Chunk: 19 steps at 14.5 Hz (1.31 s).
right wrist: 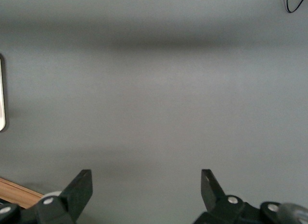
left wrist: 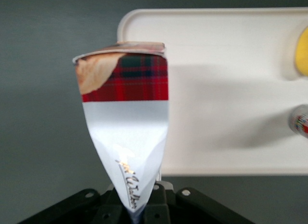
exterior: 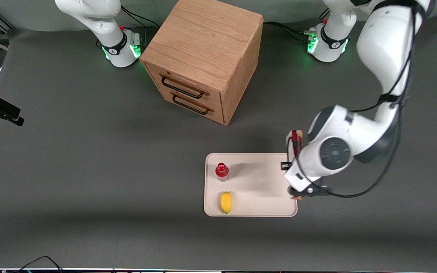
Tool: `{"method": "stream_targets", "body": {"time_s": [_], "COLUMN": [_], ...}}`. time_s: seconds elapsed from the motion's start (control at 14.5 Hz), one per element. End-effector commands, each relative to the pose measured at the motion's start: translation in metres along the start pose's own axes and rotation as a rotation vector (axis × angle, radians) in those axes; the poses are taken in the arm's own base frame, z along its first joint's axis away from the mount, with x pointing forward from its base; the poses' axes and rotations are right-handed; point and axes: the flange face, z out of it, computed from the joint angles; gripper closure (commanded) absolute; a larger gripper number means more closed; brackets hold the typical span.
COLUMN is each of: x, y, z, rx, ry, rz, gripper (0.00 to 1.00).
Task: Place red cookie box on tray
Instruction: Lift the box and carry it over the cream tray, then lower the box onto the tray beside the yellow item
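Observation:
My left gripper point(left wrist: 137, 207) is shut on the white end of the red cookie box point(left wrist: 126, 113), and the box's dark red plaid end points away from the wrist. The box hangs in the air over the rim of the cream-white tray point(left wrist: 226, 89) at the tray's end toward the working arm. From the front, the gripper point(exterior: 293, 167) is mostly hidden by the wrist. Only a plaid strip of the box point(exterior: 296, 142) shows above the tray point(exterior: 258, 182).
A small red-capped bottle point(exterior: 222, 171) and a yellow lemon point(exterior: 225, 202) sit on the tray's end toward the parked arm. The wooden drawer cabinet point(exterior: 203, 57) stands farther from the front camera than the tray.

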Motion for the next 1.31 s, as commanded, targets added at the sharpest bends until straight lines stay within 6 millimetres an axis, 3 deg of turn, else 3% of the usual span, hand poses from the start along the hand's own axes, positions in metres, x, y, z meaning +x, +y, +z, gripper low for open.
{"method": "stream_targets", "body": {"time_s": [0.0, 0.14, 0.34, 0.41, 0.48, 0.76, 0.97, 1.24], "x": [0.010, 0.015, 0.022, 0.023, 0.025, 0.027, 0.019, -0.015], "y": [0.008, 0.007, 0.005, 0.004, 0.000, -0.017, -0.040, -0.084], "z": [0.039, 0.058, 0.071, 0.071, 0.068, 0.032, -0.020, -0.146], "rx": [0.017, 0.020, 0.009, 0.006, 0.008, 0.018, 0.079, 0.015], "ry": [0.045, 0.066, 0.093, 0.096, 0.099, 0.094, 0.023, -0.010], "rz": [-0.005, 0.008, 0.009, 0.006, 0.000, -0.032, -0.064, -0.108], "gripper": [1.00, 1.00, 1.00, 0.55, 0.01, 0.00, 0.00, 0.00]}}
